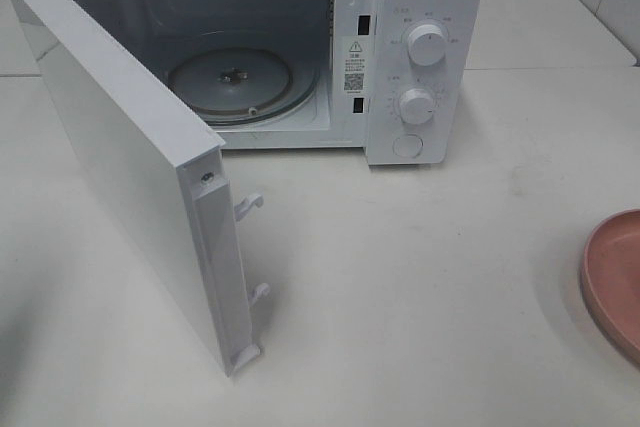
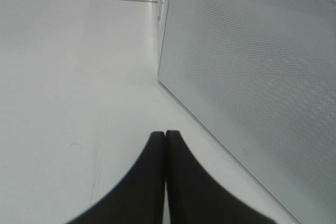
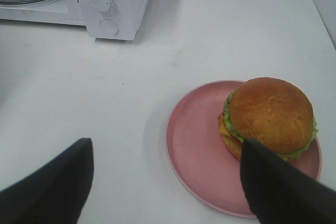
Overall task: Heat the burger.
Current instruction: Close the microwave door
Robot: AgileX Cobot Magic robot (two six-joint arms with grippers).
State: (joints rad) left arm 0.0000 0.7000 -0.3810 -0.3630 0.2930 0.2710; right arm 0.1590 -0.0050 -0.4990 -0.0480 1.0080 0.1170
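Note:
The burger point(image 3: 270, 114), with a glossy golden-brown bun, green lettuce and a dark filling, sits on the far side of a pink plate point(image 3: 194, 145) in the right wrist view. My right gripper point(image 3: 165, 142) hangs open above the table, and its one dark finger point(image 3: 278, 187) overlaps the burger's near edge in the picture. The white microwave point(image 1: 420, 57) stands with its door point(image 1: 120, 157) swung wide open and a glass turntable point(image 1: 235, 82) inside. My left gripper point(image 2: 165, 132) is shut on nothing, low over the table beside the door's outer face point(image 2: 252, 77). Neither gripper shows in the high view.
Only the rim of the pink plate point(image 1: 615, 282) shows at the right edge of the high view. Two knobs point(image 1: 427, 47) and a round button are on the microwave's control panel. The open door juts toward the front left of the white table point(image 1: 400, 287).

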